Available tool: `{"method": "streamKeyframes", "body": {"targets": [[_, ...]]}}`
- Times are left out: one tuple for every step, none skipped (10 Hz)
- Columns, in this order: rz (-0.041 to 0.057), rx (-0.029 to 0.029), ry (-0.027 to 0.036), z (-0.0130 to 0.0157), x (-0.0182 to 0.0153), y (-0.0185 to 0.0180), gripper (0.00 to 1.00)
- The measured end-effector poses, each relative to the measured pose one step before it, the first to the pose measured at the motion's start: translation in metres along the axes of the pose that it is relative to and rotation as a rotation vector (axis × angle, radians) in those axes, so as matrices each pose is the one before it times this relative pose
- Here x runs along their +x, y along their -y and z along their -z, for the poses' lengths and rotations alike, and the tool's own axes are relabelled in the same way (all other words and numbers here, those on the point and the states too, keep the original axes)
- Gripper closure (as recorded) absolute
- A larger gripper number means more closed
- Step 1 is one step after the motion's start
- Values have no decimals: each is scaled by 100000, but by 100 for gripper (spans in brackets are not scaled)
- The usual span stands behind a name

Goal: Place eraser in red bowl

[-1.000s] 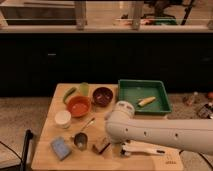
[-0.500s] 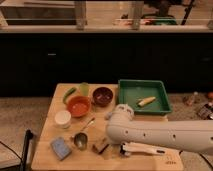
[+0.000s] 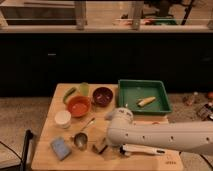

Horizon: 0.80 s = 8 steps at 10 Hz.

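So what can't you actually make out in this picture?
Camera view:
- gripper: mostly hidden under the white arm, down beside the eraser; contact unclear.
- pale item in the green tray: too small to identify.
- white arm: cut off by the right edge.
- table: front right part covered by the arm.

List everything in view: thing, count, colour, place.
table: one, wood, centre
tray: one, green, back right
yellow piece: one, in tray
red bowl: one, orange-red, back left
maroon bowl: one, left of tray
green cup: one, back
green item: one, back left
white cup: one, left
sponge: one, blue, front left
scoop: one, metal, front
eraser: one, brown, front centre
arm: one, white, from right
gripper: one, under arm, beside eraser
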Motion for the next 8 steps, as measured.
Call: {"method": "streamKeyframes", "body": {"targets": [[-289, -76, 191, -140, -4, 2, 20], [-797, -205, 260, -321, 202, 41, 20], [-327, -253, 338, -425, 84, 90, 20], [25, -161, 203, -268, -22, 53, 20], [48, -198, 244, -323, -34, 59, 20], [168, -25, -14, -203, 42, 9, 20], [-157, -54, 77, -38, 11, 31, 20], [366, 108, -48, -55, -14, -31, 20]]}}
